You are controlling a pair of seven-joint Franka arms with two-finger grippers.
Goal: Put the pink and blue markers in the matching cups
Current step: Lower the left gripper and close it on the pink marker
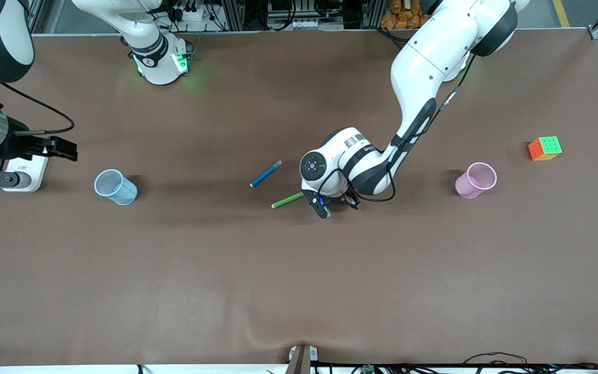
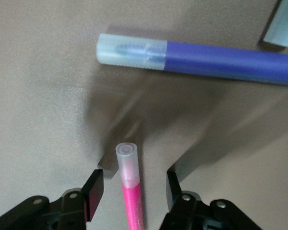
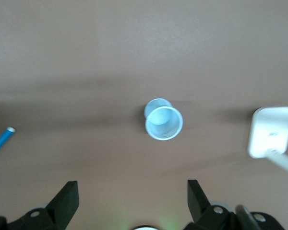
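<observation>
At frame centre the left gripper (image 2: 130, 194) straddles the pink marker (image 2: 131, 191), fingers apart, for a grasp; the right gripper (image 3: 132, 201) waits spread wide over the blue cup (image 3: 163, 122).

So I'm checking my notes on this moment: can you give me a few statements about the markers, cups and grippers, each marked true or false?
1. The left gripper has its fingers on either side of the pink marker. True.
2. The blue marker is already in the blue cup. False: it lies on the table.
3. The pink cup stands toward the left arm's end of the table. True.
4. The right gripper holds a pen. False: it is open and empty.
5. A green pen lies near the blue marker. True.
</observation>
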